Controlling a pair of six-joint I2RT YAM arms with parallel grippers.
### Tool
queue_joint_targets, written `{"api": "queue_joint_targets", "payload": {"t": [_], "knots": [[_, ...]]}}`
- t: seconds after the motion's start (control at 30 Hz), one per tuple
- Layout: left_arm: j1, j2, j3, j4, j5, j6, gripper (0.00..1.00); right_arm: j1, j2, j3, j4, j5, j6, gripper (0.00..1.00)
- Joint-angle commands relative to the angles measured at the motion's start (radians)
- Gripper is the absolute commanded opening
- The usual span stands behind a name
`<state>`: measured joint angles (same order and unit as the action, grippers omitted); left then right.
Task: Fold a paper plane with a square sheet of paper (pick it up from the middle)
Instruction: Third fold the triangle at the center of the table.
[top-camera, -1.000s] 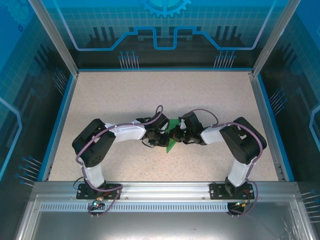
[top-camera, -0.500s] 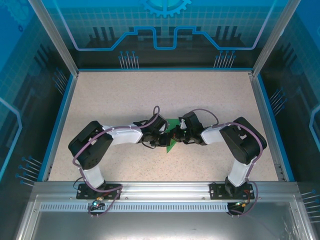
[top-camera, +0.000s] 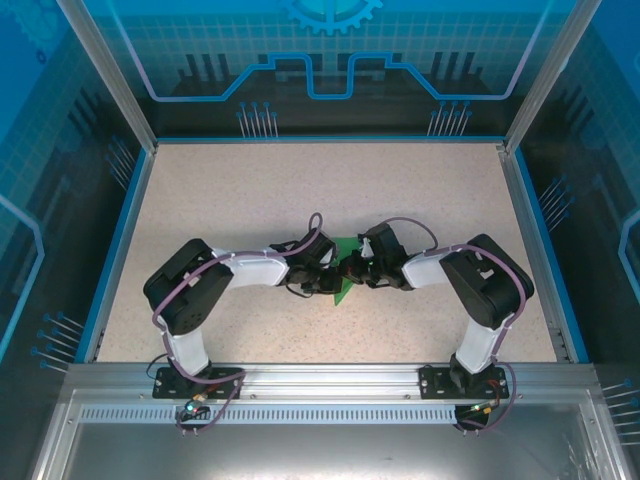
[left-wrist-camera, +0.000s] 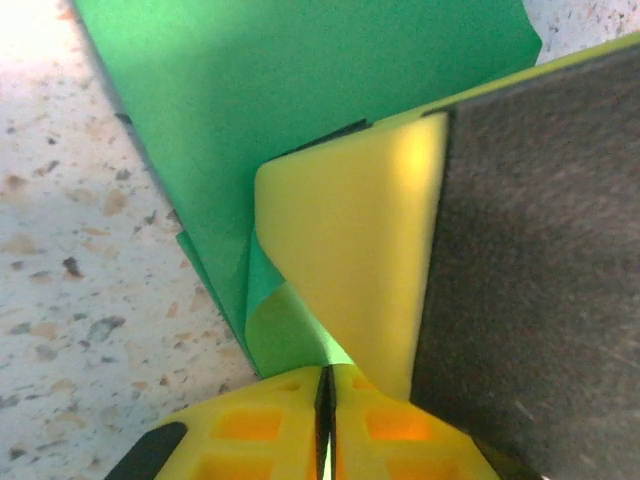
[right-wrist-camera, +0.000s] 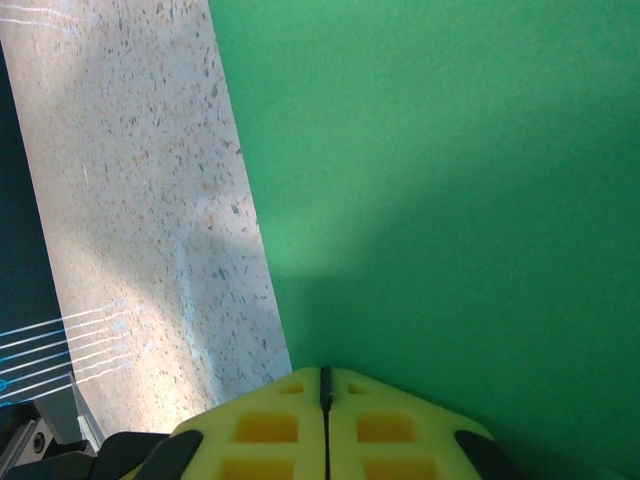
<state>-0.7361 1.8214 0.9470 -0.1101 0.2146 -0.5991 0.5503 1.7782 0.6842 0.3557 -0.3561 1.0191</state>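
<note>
The green paper sheet (left-wrist-camera: 300, 90) spreads from 11 to 1 o'clock and narrows toward the centre, with layered folded edges on its 8 o'clock side. A curled flap of it runs down into the seam of the left gripper (left-wrist-camera: 325, 385) at 6 o'clock, whose yellow fingers are pressed together. The right gripper's yellow finger (left-wrist-camera: 350, 250) with a dark grey face (left-wrist-camera: 540, 260) lies over the paper from centre to 4 o'clock. The speckled table (left-wrist-camera: 70, 280) shows at 9 o'clock.

Bench: speckled beige stone-look top (top-camera: 250, 190), blue-edged.
Walls: translucent blue panels (top-camera: 330, 60) printed with circuit lines.
Frame: silver aluminium posts (top-camera: 105, 75).
</note>
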Motion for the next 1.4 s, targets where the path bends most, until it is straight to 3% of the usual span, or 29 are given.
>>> {"api": "queue_joint_targets", "payload": {"t": [0.0, 0.33, 0.53, 0.7, 0.97, 1.37], "knots": [[-0.012, 0.088, -0.011, -0.081, -0.075, 0.040, 0.12, -0.009, -0.012, -0.014, -0.076, 0.007, -0.020, 0.11], [-0.011, 0.111, -0.007, -0.107, -0.101, 0.056, 0.11, -0.053, -0.170, -0.016, -0.199, 0.044, -0.088, 0.35], [-0.011, 0.124, 0.005, -0.102, -0.100, 0.057, 0.11, -0.109, -0.284, -0.069, -0.241, 0.032, -0.129, 0.38], [-0.011, 0.130, 0.009, -0.106, -0.102, 0.065, 0.11, -0.122, -0.344, -0.112, -0.250, -0.004, -0.131, 0.33], [-0.011, 0.129, 0.013, -0.112, -0.103, 0.073, 0.11, -0.113, -0.301, -0.128, -0.174, -0.043, -0.115, 0.12], [-0.014, 0.127, 0.021, -0.122, -0.103, 0.087, 0.11, -0.077, -0.156, -0.051, -0.107, -0.029, -0.102, 0.06]]}}
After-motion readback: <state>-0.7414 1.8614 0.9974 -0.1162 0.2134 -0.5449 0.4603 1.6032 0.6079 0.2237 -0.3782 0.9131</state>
